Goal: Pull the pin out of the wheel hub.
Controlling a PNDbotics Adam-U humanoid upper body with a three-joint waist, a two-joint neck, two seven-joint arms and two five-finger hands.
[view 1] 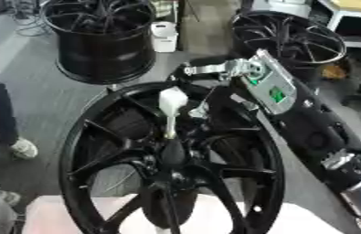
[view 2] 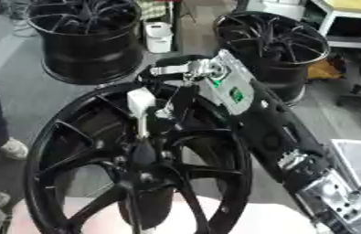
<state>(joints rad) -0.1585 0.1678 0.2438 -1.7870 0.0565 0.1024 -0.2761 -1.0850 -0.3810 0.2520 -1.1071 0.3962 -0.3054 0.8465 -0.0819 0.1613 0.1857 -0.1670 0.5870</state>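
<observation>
One hand (view 1: 189, 106), the right, reaches from the frame's right and is open beside the white-headed pin (view 1: 171, 112) standing above the wheel hub (view 1: 173, 155) at centre.

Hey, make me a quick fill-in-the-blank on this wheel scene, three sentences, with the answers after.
1. The pin standing up from the hub of the black wheel has a ____ coloured top.
2. The arm reaching the pin comes in from the view's ____ side.
3. On the floor behind stand ____ more black wheels.

Missing words: white; right; two.
</observation>
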